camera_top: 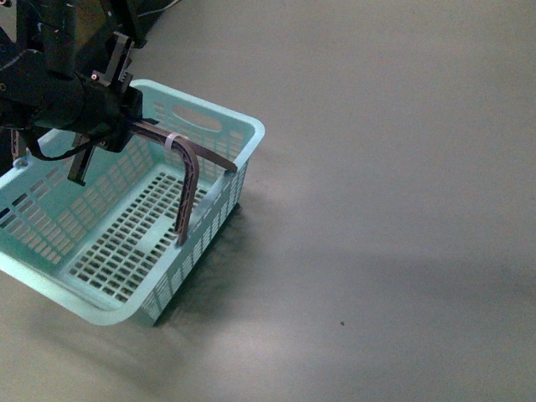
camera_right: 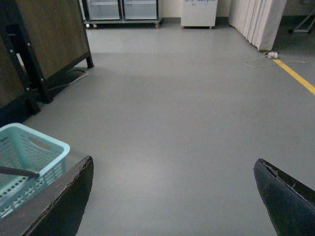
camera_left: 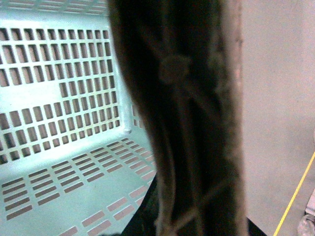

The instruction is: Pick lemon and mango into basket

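Front view: left gripper (camera_top: 117, 113) clamped on brown handle (camera_top: 188, 180), basket (camera_top: 251, 130) beneath it. Right gripper (camera_right: 173, 161) fingers apart, basket off to side.

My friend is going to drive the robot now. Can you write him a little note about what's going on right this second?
Left gripper: at the basket's brown handle. The handle fills the left wrist view, so I cannot tell whether the gripper is shut on it.
Right gripper: open, empty, above bare floor.
Basket: on the floor, to the robot's left, nothing inside.
Lemon and mango: not in any view.
Done: no fruit in the basket yet.
Left: find both fruits and put them in.
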{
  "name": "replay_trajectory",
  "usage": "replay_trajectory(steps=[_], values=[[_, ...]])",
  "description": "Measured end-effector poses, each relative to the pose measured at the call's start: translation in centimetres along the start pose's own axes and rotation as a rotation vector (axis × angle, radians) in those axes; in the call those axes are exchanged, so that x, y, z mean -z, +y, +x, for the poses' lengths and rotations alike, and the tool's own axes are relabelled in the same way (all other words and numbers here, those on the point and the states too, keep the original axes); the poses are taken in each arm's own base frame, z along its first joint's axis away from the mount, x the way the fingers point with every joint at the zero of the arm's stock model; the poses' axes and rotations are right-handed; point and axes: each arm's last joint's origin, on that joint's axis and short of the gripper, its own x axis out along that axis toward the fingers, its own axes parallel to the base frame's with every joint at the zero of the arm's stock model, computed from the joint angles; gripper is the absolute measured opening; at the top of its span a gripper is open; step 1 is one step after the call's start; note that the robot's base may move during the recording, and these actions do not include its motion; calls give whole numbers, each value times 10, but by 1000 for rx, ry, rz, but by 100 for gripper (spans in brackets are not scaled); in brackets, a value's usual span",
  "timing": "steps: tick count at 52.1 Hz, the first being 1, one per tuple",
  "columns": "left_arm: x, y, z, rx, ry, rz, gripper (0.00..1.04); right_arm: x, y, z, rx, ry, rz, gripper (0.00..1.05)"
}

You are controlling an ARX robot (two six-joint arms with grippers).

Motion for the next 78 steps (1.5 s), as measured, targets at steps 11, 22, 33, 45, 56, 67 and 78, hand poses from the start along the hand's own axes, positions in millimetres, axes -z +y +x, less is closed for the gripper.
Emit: replay_trajectory(steps=[11,22,33,45,56,67,78], values=[[0,2,-34,6,17,-35,5,0,0,0,0,0,0,96],[-12,-8,-98,96,25,-88,5,0,0,0,0,0,0,96],[-29,-20,-175,197,22,-175,5,0,0,0,0,0,0,96],[-32,-19,-239,248,26,-229,5,0,0,0,0,0,0,96],[-28,-14,-295,284,28,-256,5,0,0,0,0,0,0,96],[-24,-13,-324,326,20,-243,5,0,0,0,0,0,0,96],[-25,-12,-324,319,10,-235,5,0,0,0,0,0,0,96]])
